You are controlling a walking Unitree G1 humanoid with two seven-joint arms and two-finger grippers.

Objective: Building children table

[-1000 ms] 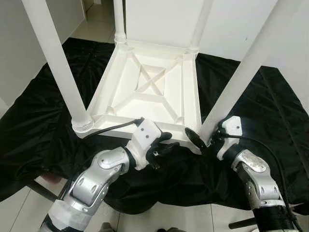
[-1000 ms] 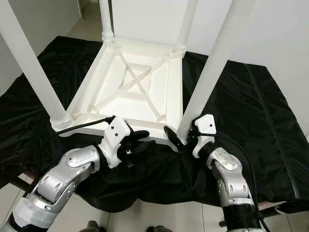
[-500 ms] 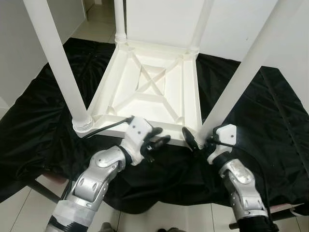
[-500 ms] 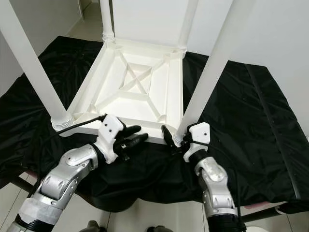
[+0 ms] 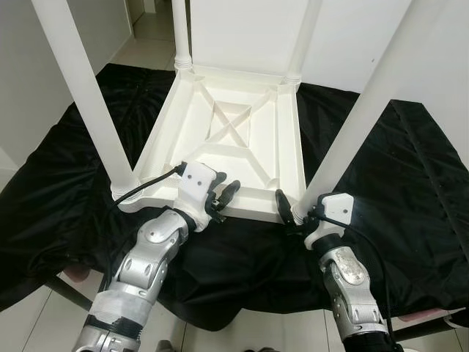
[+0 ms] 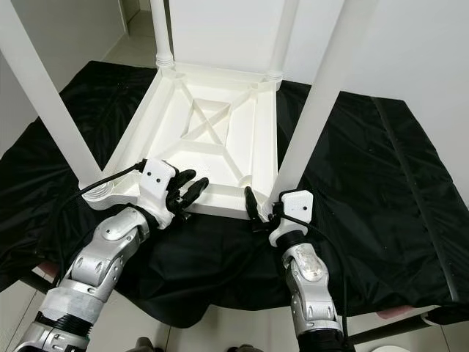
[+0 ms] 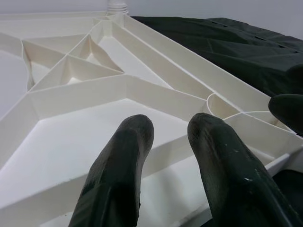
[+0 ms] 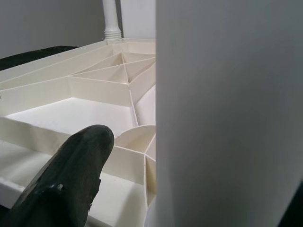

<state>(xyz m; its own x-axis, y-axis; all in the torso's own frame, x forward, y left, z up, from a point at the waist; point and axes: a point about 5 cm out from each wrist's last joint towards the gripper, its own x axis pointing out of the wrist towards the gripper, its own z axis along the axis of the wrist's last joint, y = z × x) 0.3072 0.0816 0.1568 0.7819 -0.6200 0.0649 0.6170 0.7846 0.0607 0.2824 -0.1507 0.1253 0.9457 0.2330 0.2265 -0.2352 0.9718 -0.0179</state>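
Observation:
A white children's table (image 5: pixel 220 158) lies upside down on a black cloth (image 5: pixel 410 169), its four legs pointing up. My left gripper (image 5: pixel 223 196) is open at the table's near rim, its fingers (image 7: pixel 128 156) resting just above the ribbed underside with nothing between them. My right gripper (image 5: pixel 294 209) is open at the foot of the near right leg (image 5: pixel 359 125). One finger (image 8: pixel 80 161) stands a little apart from the leg (image 8: pixel 227 113) on its inner side. The other finger is mostly hidden behind the leg.
The near left leg (image 5: pixel 80 88) rises close beside my left arm. Two far legs (image 5: pixel 181 33) (image 5: pixel 304 37) stand against a white wall (image 5: pixel 242 29). The cloth hangs over the front edge of a low platform, with pale floor tiles (image 5: pixel 29 323) below.
The left arm has reached forward. The left gripper moved forward at the table's near rim. The right gripper stayed at the base of the near right leg.

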